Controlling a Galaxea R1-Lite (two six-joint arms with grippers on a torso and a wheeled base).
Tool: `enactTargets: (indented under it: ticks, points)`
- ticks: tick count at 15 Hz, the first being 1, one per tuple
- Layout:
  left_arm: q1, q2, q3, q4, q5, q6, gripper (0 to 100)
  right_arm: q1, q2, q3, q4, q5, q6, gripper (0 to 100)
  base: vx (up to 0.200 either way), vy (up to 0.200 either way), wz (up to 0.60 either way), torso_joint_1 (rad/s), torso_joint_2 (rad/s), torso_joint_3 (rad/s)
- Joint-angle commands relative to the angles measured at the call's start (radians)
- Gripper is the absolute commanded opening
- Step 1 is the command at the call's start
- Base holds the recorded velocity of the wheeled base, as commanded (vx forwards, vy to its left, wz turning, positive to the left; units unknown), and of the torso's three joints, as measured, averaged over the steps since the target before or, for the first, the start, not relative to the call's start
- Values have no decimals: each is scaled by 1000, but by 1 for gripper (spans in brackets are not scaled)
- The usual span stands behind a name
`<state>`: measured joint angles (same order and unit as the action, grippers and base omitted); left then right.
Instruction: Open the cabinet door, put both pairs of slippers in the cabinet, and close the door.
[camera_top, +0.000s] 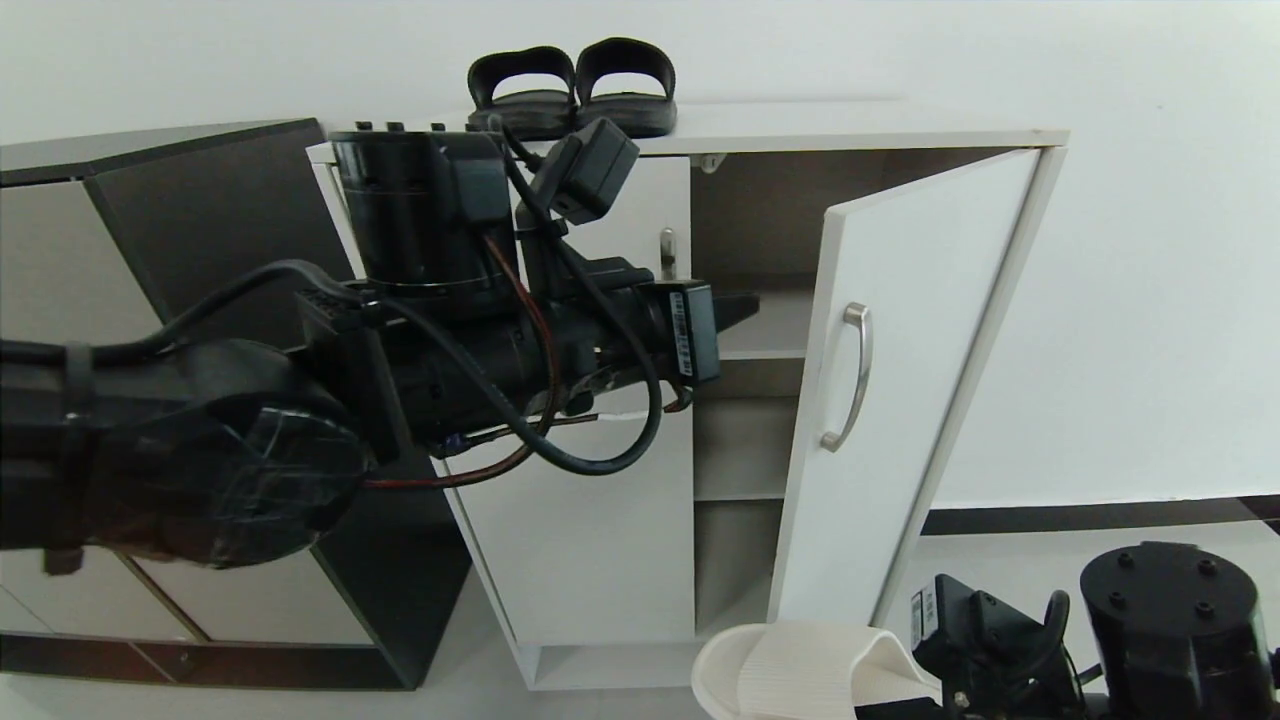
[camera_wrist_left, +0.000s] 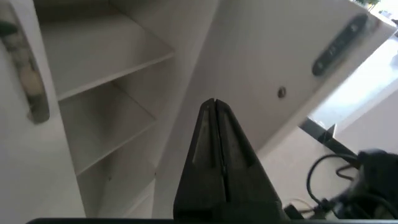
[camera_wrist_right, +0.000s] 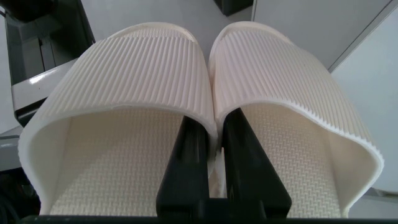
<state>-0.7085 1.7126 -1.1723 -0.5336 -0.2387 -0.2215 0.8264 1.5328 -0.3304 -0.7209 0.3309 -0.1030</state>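
The white cabinet (camera_top: 850, 125) stands with its right door (camera_top: 900, 400) swung open, and bare shelves (camera_wrist_left: 106, 53) show inside. A black pair of slippers (camera_top: 573, 88) rests on the cabinet top. My left gripper (camera_top: 742, 308) is shut and holds nothing; it points at the opening at upper-shelf height, just past the closed left door (camera_top: 590, 520). In the left wrist view its fingers (camera_wrist_left: 214, 127) are pressed together. My right gripper (camera_wrist_right: 216, 130) is shut on the white pair of slippers (camera_wrist_right: 205, 81), pinching their inner sides. That pair (camera_top: 800, 665) hangs low in front of the open door.
A dark cabinet (camera_top: 200, 200) adjoins the white one on the left. The open door's metal handle (camera_top: 855, 375) faces me. The left door's handle (camera_top: 667, 252) sits near my left gripper. Pale floor (camera_top: 1050, 560) spreads to the right below a white wall.
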Motion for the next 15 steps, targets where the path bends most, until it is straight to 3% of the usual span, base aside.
enactTargets:
  ticks: [1,4,8,11,13,14,15]
  points:
    - [-3,93,-70,-6,-2,-1,0,2,0,1,0,-1,0,0,0,0,0,0,0,0]
    - [0,142,-144,-6,1,-4,0,2,1,-1,0,-3,0,0,0,0,0,0,0,0]
    - [0,144,-159,-3,9,-25,0,2,9,-9,0,-6,0,0,0,0,0,0,0,0]
    - [-16,170,-155,-9,72,-22,0,40,24,-10,3,-39,2,0,-200,0,0,2,1,-4]
    - [-80,165,-139,-42,114,-21,0,125,24,-2,3,-124,5,0,-200,0,0,-2,2,5]
    - [-83,164,-139,-43,114,-21,0,128,23,-2,1,-125,5,0,-200,0,0,2,2,2]
    - [-190,121,-101,-57,114,-1,0,177,4,2,1,-153,9,0,-200,0,0,7,-2,2]
